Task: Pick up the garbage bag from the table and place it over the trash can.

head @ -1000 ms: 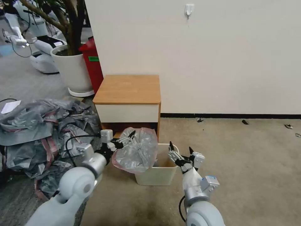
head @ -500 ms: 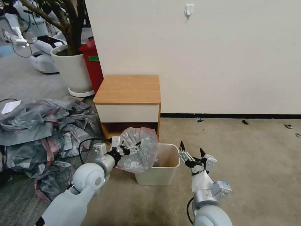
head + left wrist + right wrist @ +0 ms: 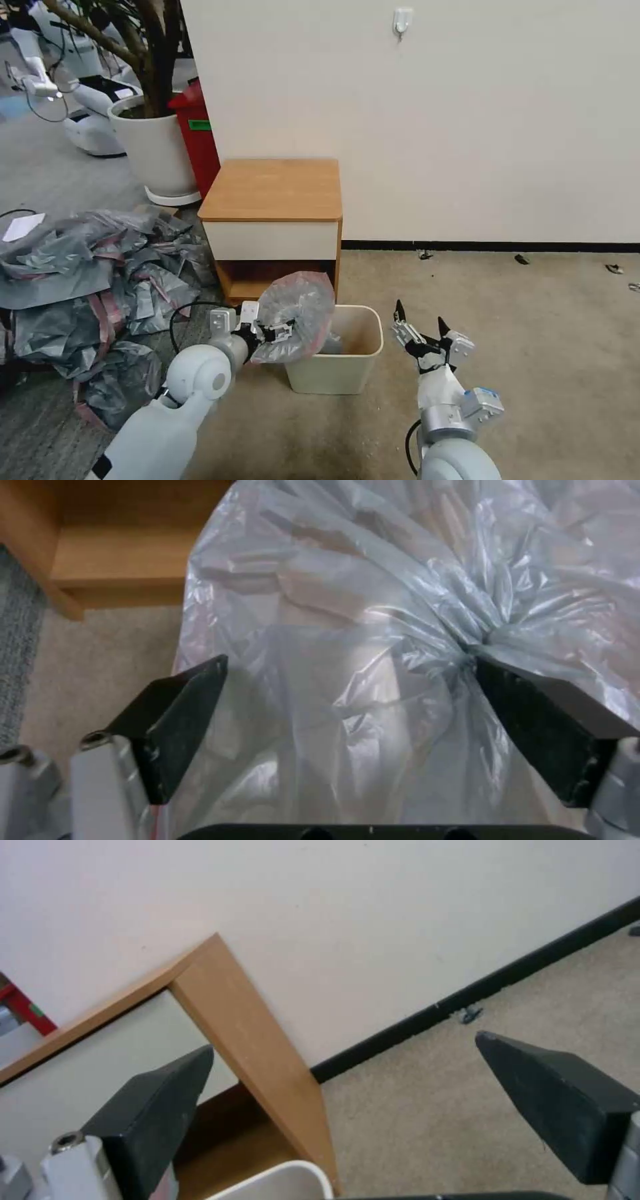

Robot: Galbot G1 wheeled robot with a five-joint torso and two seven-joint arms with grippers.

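Over the trash can's (image 3: 333, 373) left rim, the spread left end effector (image 3: 283, 330) touches the garbage bag (image 3: 297, 313); right end effector (image 3: 421, 327) spread.

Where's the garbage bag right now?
In the head view, the garbage bag drapes over the trash can's left rim, against the open left gripper, before the table.

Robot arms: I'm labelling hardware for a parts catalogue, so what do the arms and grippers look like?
Both arms have glossy white rounded shells with silver-grey wrist sections. The left gripper and right gripper have black pointed fingers. A black cable loops beside each wrist.
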